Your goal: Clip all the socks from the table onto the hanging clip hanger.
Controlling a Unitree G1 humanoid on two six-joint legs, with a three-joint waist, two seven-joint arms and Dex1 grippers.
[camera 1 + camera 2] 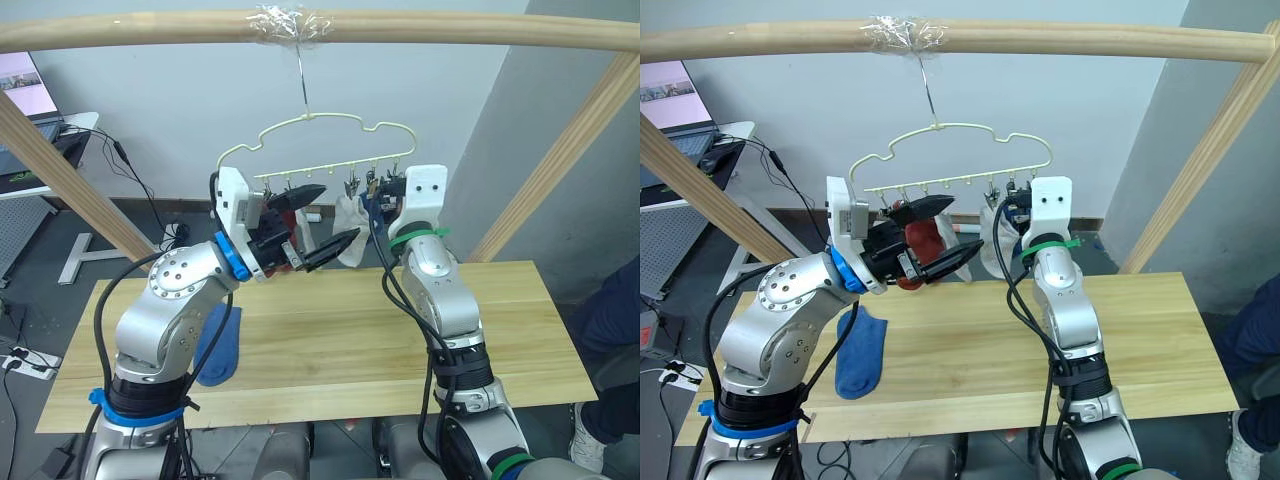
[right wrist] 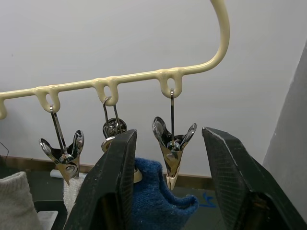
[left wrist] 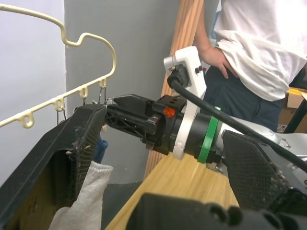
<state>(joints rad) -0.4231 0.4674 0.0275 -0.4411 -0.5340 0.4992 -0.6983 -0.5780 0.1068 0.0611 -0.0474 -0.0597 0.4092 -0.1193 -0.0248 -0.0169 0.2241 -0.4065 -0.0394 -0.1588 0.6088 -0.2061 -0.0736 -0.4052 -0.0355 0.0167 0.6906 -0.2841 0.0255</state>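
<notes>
My right gripper (image 2: 168,182) stands spread around an empty clip (image 2: 173,143), left gripper (image 1: 325,218) spread too — a nudge could swing the clip hanger (image 1: 330,150) away.

The thin cream clip hanger (image 1: 960,150) hangs by its hook above the table (image 1: 970,350), and its little metal clips dangle in a row. A grey sock (image 1: 350,225) and a blue sock (image 2: 158,201) hang from clips near its right end. Another blue sock (image 1: 860,350) lies flat on the table's left side.
</notes>
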